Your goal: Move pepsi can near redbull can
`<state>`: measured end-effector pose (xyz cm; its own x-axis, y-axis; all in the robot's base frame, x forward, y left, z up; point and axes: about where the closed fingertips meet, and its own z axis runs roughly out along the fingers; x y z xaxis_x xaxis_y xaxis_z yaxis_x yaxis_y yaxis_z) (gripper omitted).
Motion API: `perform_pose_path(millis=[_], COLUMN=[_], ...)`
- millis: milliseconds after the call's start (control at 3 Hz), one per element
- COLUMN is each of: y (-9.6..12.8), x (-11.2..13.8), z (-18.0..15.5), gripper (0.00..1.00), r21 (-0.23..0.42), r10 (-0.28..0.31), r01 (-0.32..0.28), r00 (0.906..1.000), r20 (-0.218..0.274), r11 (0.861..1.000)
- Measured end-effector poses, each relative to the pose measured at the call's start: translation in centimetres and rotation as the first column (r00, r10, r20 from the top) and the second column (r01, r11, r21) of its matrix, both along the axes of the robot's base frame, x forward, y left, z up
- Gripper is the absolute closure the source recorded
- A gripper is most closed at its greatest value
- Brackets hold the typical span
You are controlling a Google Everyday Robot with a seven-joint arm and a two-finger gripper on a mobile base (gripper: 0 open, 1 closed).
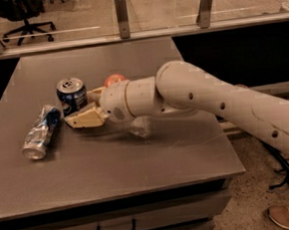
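Pepsi can: upright, near the redbull can, which lies flat.
Gripper: at the pepsi can, jaws opening, I judge.
Risk: if I overshoot, the pepsi can knocks the redbull can rolling.

warm, rather dim light falls from above. the grey counter has a soft sheen, and a blurred shadow lies under the arm and below the claw, which sits at the left beside the pepsi can. that can's silver top and the redbull can catch small highlights. the floor beyond looks brighter.
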<state>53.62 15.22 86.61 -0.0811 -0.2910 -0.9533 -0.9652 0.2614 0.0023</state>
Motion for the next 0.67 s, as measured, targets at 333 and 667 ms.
perform_pose_path(millis=[333, 667], y=[0.19, 0.67], x=[-0.12, -0.67], z=[0.46, 0.76], gripper=[0.17, 0.00], r21=[-0.036, -0.040], r10=[0.030, 0.039], r01=[-0.029, -0.039], r00=[0.9995, 0.9992], r20=[0.006, -0.010], r11=[0.999, 0.998])
